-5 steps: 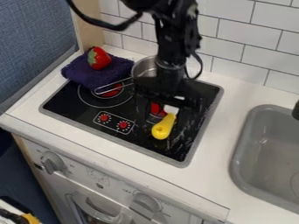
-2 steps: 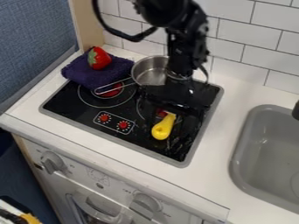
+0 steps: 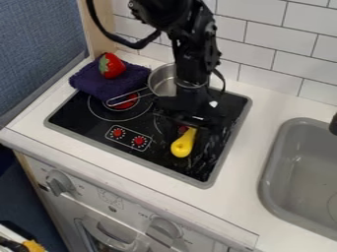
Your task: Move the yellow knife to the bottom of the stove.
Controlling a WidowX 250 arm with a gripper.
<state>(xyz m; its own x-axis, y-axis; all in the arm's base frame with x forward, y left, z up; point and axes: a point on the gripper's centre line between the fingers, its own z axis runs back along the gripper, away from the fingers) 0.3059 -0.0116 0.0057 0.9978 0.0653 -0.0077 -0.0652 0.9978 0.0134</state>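
Black stove top (image 3: pixel 99 113) as the landmark. Yellow knife (image 3: pixel 184 143) lies on its front right part, rounded end toward the front edge, other end running back under the black gripper (image 3: pixel 192 122). Whether the gripper is open, closed or holding the knife: cannot tell, dark parts against dark glass.

Change: arm swung toward the stove's right side, then part way back left. Yellow handle has kept its place throughout. A white part at its back end, in plain sight at first, is now covered by the gripper.

Meaning, as I judge it: the shifts look like small alignment moves above the knife, no transport seen. Knife already sits fairly low on the stove; if more is wanted, a firm hold, then a short pull toward the front edge. Risk: smooth handle rolling or twisting. Silver metal pot (image 3: pixel 162 81), stove's back, close to the arm; sideways swing could knock it.
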